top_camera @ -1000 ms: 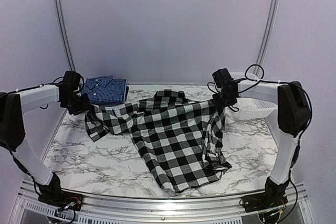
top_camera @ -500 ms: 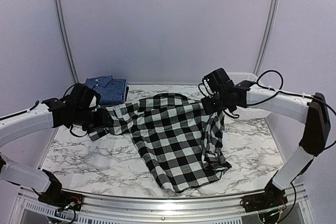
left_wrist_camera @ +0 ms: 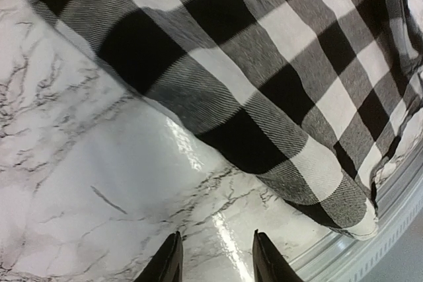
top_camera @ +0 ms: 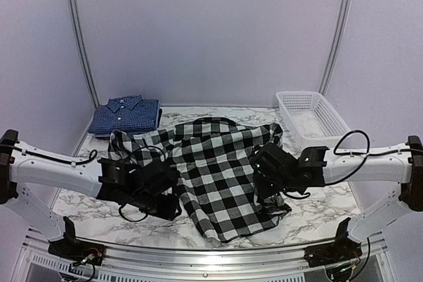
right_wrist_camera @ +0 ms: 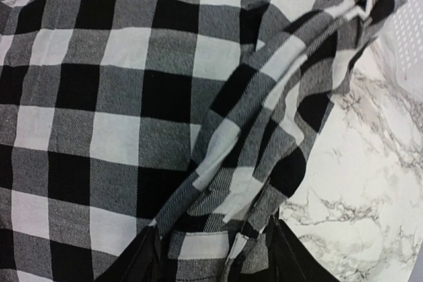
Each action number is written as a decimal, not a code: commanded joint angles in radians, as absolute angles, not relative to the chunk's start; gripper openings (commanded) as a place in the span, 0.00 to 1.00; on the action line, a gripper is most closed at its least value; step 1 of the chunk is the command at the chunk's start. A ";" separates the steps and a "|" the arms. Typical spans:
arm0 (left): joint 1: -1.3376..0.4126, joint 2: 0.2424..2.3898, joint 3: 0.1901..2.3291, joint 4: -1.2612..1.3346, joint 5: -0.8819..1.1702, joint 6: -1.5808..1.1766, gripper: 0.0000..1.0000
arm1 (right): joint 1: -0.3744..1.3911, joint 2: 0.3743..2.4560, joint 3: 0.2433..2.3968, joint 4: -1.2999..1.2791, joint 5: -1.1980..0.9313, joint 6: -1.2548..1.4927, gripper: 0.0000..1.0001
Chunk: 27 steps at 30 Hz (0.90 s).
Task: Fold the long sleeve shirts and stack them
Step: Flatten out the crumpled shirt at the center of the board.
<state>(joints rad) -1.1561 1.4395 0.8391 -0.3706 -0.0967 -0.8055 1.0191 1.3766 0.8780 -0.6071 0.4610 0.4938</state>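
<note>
- Marble counter point(left_wrist_camera: 99, 183) shows between the half-open tips of the left tool point(left_wrist_camera: 215, 255); it grips nothing.
- Over the bunched sleeve point(right_wrist_camera: 264, 137) of the checked shirt point(top_camera: 218, 170), the right tool point(right_wrist_camera: 210, 255) stands open.
- That checked shirt lies between both tools, hem near, collar far.
- Far left sits the folded blue shirt point(top_camera: 129, 115).

Overhead rear view; two close wrist views

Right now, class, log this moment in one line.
left gripper: open, over marble table | right gripper: open, over black-and-white checked cloth shirt
</note>
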 commanded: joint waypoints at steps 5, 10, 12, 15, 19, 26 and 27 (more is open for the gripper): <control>-1.298 1.684 1.053 -0.362 -0.186 -0.769 0.36 | 1.042 1.282 0.814 -0.645 0.520 0.618 0.51; -1.310 1.812 1.132 -0.375 -0.179 -0.761 0.34 | 1.041 1.287 0.815 -0.647 0.544 0.603 0.52; -1.310 1.839 1.142 -0.397 -0.189 -0.774 0.28 | 1.040 1.292 0.817 -0.644 0.552 0.595 0.53; -1.311 1.845 1.124 -0.401 -0.176 -0.787 0.26 | 1.030 1.305 0.813 -0.620 0.555 0.578 0.54; -1.309 1.861 1.102 -0.402 -0.149 -0.776 0.18 | 0.998 1.342 0.803 -0.569 0.520 0.547 0.55; -1.308 1.775 0.981 -0.442 -0.098 -0.780 0.02 | 0.938 1.332 0.771 -0.522 0.448 0.530 0.55; -1.308 1.750 0.961 -0.456 -0.098 -0.779 0.01 | 0.935 1.320 0.758 -0.516 0.434 0.531 0.55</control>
